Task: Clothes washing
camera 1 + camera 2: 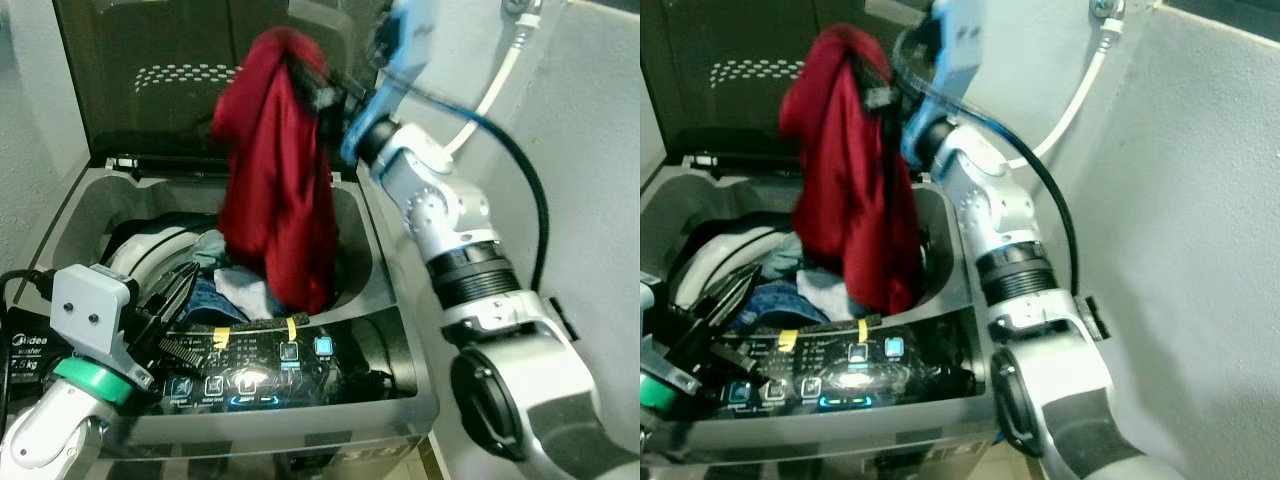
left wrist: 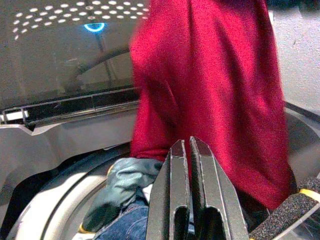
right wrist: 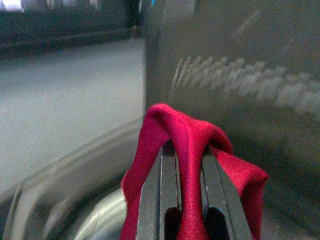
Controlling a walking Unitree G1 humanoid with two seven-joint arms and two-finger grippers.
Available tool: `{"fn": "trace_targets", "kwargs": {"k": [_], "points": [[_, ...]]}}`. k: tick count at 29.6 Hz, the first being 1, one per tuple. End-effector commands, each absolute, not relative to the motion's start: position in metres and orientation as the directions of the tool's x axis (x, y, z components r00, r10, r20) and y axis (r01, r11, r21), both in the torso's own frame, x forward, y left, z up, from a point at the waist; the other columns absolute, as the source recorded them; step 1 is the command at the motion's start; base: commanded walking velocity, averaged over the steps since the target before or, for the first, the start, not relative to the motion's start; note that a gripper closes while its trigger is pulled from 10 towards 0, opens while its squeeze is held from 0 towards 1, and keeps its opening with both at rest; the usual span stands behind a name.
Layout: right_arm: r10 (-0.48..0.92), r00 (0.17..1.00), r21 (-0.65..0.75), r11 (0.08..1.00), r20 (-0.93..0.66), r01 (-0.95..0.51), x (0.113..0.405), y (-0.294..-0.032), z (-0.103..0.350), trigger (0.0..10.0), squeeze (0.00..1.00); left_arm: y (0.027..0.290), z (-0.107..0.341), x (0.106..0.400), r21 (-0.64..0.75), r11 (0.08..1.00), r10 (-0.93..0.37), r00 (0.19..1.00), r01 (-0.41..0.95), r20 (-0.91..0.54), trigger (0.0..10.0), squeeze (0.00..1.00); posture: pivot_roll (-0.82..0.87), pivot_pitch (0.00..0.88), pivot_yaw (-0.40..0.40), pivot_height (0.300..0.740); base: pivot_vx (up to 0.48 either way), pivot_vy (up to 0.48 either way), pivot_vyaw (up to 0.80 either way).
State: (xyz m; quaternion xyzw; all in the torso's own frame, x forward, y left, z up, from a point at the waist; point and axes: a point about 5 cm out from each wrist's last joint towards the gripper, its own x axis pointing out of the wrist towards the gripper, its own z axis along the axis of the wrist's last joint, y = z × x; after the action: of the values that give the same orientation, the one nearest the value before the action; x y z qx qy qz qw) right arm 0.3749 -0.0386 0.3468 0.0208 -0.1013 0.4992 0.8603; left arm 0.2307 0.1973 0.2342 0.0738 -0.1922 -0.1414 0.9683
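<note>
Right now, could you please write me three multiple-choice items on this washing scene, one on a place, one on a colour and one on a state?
1. Where does the garment held by the right gripper hang?
A. Over the open washer tub
B. On the floor
C. Across the control panel

2. What colour is that garment?
A. Blue
B. Red
C. White

3. How does the washer lid stand?
A. Shut flat
B. Taken off
C. Raised open

Answers:
1 A: the red garment hangs from the right gripper above the tub of the washing machine, its lower end among the denim and pale clothes already inside.
2 B: the cloth is deep red in the eye views and both wrist views.
3 C: the dark lid stands upright behind the tub, while the left gripper sits at the front rim by the lit control panel.
</note>
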Motion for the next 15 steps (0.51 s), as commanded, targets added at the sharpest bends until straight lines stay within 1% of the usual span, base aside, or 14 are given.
{"fn": "trace_targets", "kwargs": {"k": [1, 2, 3, 4, 5, 7, 8, 12, 15], "points": [[0.889, 0.434, -0.099, 0.449, 0.146, -0.888, 0.369, -0.039, 0.349, 2.8, 0.00, 0.197, 0.232, 0.231, 0.202, 0.944, -0.317, 0.885, 0.260, 0.340, 10.0, 0.00, 0.05, 0.012, -0.041, 0.740, 0.000, 0.000, 0.00], [0.898, 0.425, -0.108, 0.437, 0.117, -0.893, 0.368, -0.041, 0.346, 2.8, 0.00, 0.197, 0.232, 0.231, 0.203, 0.944, -0.319, 0.885, 0.262, 0.340, 10.0, 0.00, 0.05, 0.012, -0.041, 0.740, 0.000, 0.000, 0.00], [0.902, 0.421, -0.120, 0.430, 0.096, -0.895, 0.368, -0.042, 0.344, 5.8, 0.00, 0.197, 0.232, 0.232, 0.204, 0.943, -0.320, 0.884, 0.263, 0.340, 10.0, 0.00, 0.05, 0.011, -0.041, 0.740, 0.000, 0.000, 0.00], [0.903, 0.422, -0.131, 0.429, 0.075, -0.894, 0.368, -0.043, 0.342, 5.8, 0.00, 0.196, 0.232, 0.232, 0.208, 0.941, -0.325, 0.883, 0.267, 0.338, 10.0, 0.00, 0.06, 0.005, -0.037, 0.740, 0.000, 0.000, 0.00], [0.906, 0.419, -0.139, 0.423, 0.057, -0.895, 0.368, -0.044, 0.341, 7.1, 0.00, 0.196, 0.232, 0.232, 0.209, 0.940, -0.329, 0.883, 0.271, 0.336, 10.0, 0.00, 0.06, 0.004, -0.037, 0.740, 0.000, 0.000, 0.00], [0.908, 0.416, -0.144, 0.418, 0.044, -0.897, 0.368, -0.044, 0.340, 7.1, 0.00, 0.196, 0.232, 0.232, 0.210, 0.939, -0.332, 0.882, 0.274, 0.334, 10.0, 0.00, 0.06, 0.004, -0.037, 0.740, 0.000, 0.000, 0.00], [0.916, 0.401, -0.143, 0.398, 0.011, -0.906, 0.367, -0.045, 0.337, 10.0, 0.00, 0.196, 0.231, 0.232, 0.198, 0.938, -0.335, 0.884, 0.283, 0.325, 10.0, 0.00, 0.06, 0.001, -0.037, 0.740, 0.000, 0.000, 0.00], [0.923, 0.383, -0.134, 0.376, -0.028, -0.917, 0.365, -0.045, 0.335, 10.0, 0.00, 0.196, 0.231, 0.231, 0.184, 0.938, -0.339, 0.887, 0.293, 0.315, 10.0, 0.00, 0.06, 0.001, -0.037, 0.740, 0.000, 0.000, 0.00], [0.930, 0.354, -0.139, 0.339, -0.100, -0.930, 0.361, -0.048, 0.330, 10.0, 0.00, 0.191, 0.227, 0.228, 0.155, 0.925, -0.378, 0.883, 0.348, 0.278, 10.0, 0.00, 0.06, 0.000, -0.037, 0.740, 0.000, 0.000, 0.00]]}}
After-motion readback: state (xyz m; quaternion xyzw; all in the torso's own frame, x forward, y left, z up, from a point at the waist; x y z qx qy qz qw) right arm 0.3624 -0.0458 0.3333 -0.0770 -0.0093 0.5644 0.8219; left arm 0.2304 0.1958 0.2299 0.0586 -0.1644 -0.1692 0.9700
